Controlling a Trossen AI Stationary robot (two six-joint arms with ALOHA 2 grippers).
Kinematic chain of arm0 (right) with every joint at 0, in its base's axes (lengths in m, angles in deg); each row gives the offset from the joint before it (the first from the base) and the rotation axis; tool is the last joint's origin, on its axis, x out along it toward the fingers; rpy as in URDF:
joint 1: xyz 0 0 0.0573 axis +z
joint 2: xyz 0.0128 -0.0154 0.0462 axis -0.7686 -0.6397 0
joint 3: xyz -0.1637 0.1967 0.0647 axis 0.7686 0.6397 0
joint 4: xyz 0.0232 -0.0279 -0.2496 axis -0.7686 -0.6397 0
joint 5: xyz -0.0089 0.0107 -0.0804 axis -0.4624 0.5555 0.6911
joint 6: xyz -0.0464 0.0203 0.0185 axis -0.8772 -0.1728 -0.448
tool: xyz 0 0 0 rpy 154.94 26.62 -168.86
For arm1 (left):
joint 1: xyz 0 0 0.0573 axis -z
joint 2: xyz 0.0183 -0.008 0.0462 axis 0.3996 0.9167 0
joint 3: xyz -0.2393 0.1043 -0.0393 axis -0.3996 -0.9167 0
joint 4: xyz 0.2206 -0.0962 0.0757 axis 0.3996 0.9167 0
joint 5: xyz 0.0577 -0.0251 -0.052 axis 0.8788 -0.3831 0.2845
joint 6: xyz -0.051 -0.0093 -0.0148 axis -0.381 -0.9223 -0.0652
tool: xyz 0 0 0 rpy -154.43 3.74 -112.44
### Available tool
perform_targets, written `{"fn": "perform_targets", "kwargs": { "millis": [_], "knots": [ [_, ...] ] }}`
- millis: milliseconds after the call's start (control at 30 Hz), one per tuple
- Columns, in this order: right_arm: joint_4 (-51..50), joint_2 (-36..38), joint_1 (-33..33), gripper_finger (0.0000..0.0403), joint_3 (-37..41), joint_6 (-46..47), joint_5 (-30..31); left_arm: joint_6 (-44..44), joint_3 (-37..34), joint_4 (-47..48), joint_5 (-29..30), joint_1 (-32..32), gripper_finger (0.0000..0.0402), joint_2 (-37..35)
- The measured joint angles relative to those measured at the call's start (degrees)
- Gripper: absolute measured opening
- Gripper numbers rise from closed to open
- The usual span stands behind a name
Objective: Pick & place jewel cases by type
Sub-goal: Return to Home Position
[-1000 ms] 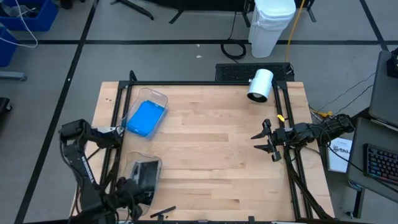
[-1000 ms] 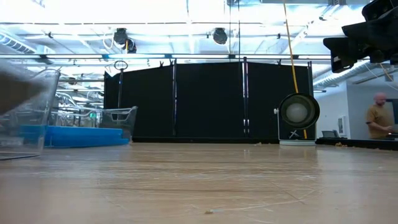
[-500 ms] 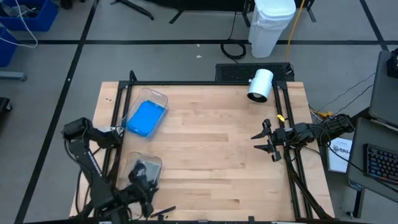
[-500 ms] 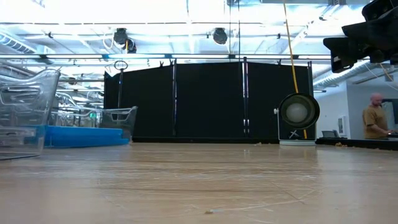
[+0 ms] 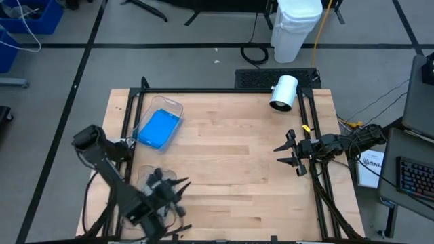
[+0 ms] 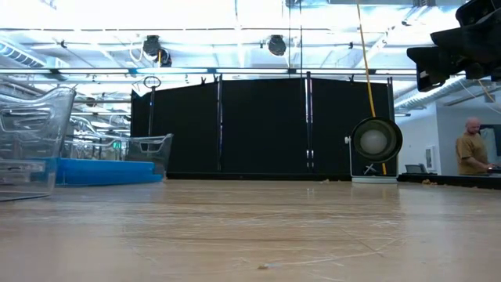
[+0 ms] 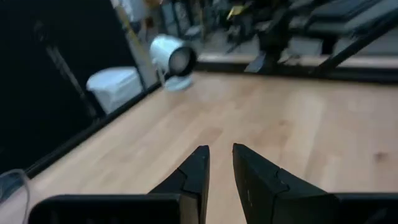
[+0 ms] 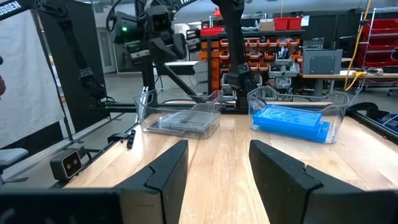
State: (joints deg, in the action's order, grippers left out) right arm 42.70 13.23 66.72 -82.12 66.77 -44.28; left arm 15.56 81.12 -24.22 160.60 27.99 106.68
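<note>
Left pincer [image 7: 221, 163] has lifted off the near clear bin [image 8: 144, 107] and swung out toward the middle of the counter [image 5: 230, 163]. A second ago it hung right over that bin, and the dark blur it made at the left of the low view is gone. Its fingers stand almost together with only a thin gap and nothing between them, so it carries no case away. From above, the left arm now lies across the near bin and hides most of it, so I cannot count what is inside from there. The right wrist view does show a flat stack of grey jewel cases [image 8: 181, 120] lying in it. The blue jewel cases [image 5: 159, 129] lie stacked in the far clear bin [image 5: 171, 107], unmoved. Right pincer [image 5: 293, 157] waits at the counter's right edge where it was, fingers spread and empty. No case lies loose on the bare wood. From that, the sorting looks finished, with each kind in its own bin. The left arm's pull-back reads as a retreat to rest, not a reach for another case.
</note>
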Motion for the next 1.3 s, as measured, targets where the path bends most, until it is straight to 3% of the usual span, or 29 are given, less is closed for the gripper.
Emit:
{"fn": "perform_targets", "kwargs": {
  "millis": [167, 267, 400, 533, 633, 733, 800, 900, 1133, 1300],
  "knots": [
    [0.0, 0.0, 0.0, 0.0164, 0.0, 0.0, 0.0, 6.3, -2.6, -3.5, -7.9, -8.1, 0.0079, 0.0],
    [0.0, 0.0, 0.0, 0.0164, -0.1, 0.0, 0.0, 9.3, -6.8, -6.0, -9.7, -12.0, 0.0079, -1.9],
    [0.0, 0.0, 0.0, 0.0164, -0.1, 0.0, 0.0, 10.5, -17.8, -13.4, -10.1, -15.6, 0.0079, -9.9],
    [0.1, 0.0, 0.0, 0.0164, -0.1, 0.0, 0.0, 18.3, -32.7, -31.7, -12.6, -17.8, 0.0079, -22.9],
    [0.0, 0.0, 0.0, 0.0164, -0.1, 0.0, 0.0, 31.9, -43.5, -51.6, -21.1, -20.3, 0.0079, -32.7],
    [0.0, 0.0, 0.0, 0.0164, -0.1, 0.0, 0.0, 47.3, -53.0, -72.5, -35.9, -24.8, 0.0079, -40.2],
    [0.0, 0.0, 0.0, 0.0164, 0.0, 0.0, 0.0, 53.1, -57.8, -81.5, -45.2, -28.4, 0.0079, -44.2],
    [0.1, 0.0, 0.0, 0.0164, 0.0, 0.0, 0.0, 55.1, -62.4, -83.7, -53.3, -33.2, 0.0079, -50.0],
    [0.0, 0.0, 0.0, 0.0164, 0.0, 0.0, 0.0, 57.6, -70.4, -82.6, -64.2, -40.4, 0.0079, -62.4],
    [0.0, 0.0, 0.0, 0.0164, 0.0, 0.0, 0.0, 58.8, -75.1, -79.0, -64.9, -43.3, 0.0079, -72.3]
  ]
}}
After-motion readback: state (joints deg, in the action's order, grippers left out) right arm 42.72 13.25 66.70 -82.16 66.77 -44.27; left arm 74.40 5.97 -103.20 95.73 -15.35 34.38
